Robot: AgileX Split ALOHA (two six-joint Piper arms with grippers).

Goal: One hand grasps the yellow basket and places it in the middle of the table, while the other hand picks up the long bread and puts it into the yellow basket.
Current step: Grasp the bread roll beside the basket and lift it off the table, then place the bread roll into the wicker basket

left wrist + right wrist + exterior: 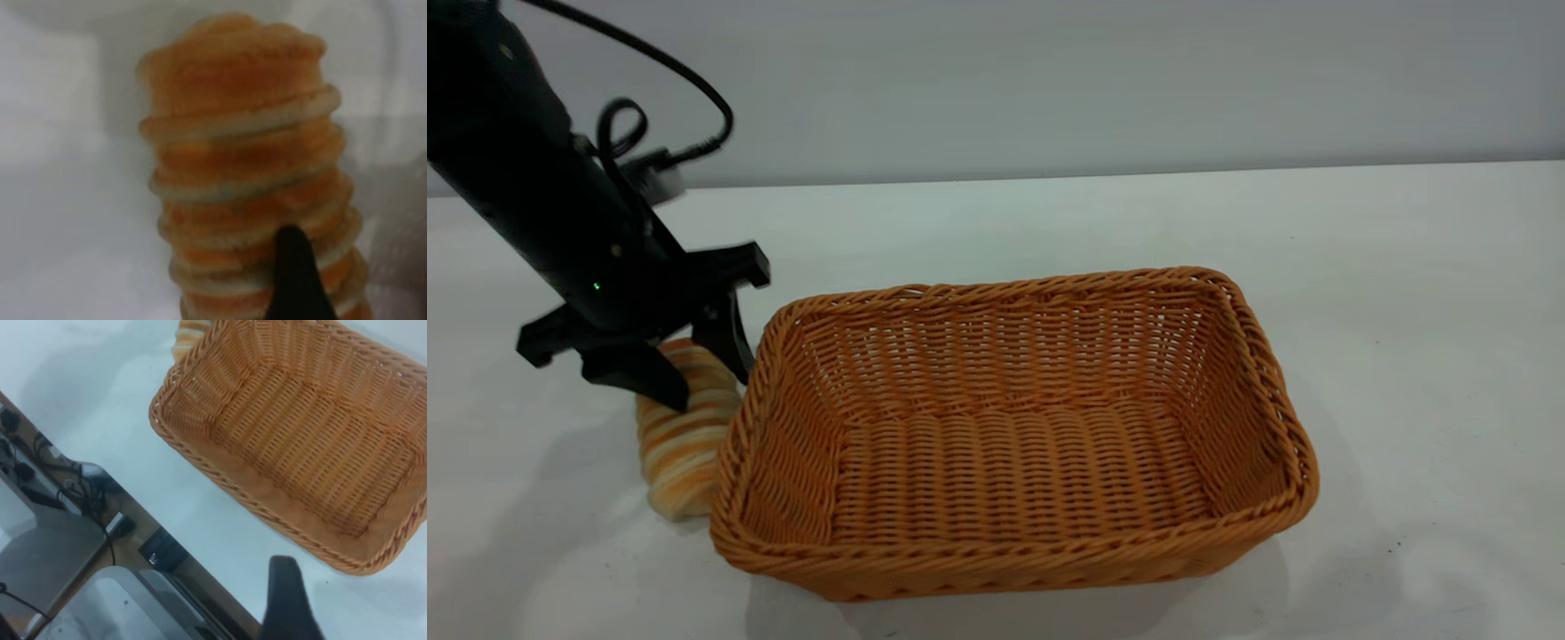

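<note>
Fingers [720,342] of the left gripper [689,364] spread wide astride the long bread [680,444], not closed on it. Bread flat on the white table [1405,311], touching the yellow basket [1014,436] beside those fingers; grey wall [1049,80] behind. Right gripper [290,603] above the table edge; finger spread unclear

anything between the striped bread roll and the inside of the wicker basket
Only the orange-tan woven wicker basket's own near side wall, right beside the striped oblong bread roll. The left gripper straddles the roll; the basket is empty.
</note>
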